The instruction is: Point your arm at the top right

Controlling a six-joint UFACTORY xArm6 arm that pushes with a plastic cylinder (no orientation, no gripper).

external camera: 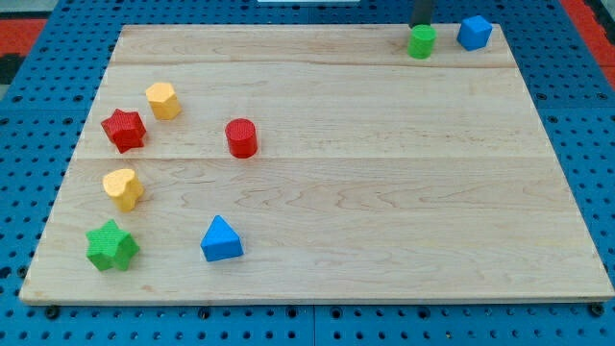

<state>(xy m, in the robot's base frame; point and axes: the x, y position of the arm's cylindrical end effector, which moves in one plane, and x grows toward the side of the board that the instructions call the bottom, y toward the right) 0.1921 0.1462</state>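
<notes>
Six blocks are seen clustered at the view's left. Toward the top right, my tip (421,26) is found just behind the green cylinder (421,41), the blue block (474,32) beside it. No jaws exist. The corner is judged nearly reached.

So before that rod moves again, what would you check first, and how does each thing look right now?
1. My tip in view: ok, at the view's top right, just above the green block.
2. Tip touching the green block: cannot tell.
3. Blue block apart from the tip: ok, it sits to the view's right.
4. Blocks on the wooden board: ok, none overhang.
5. Red cylinder and the other far blocks out of the way: ok.
</notes>
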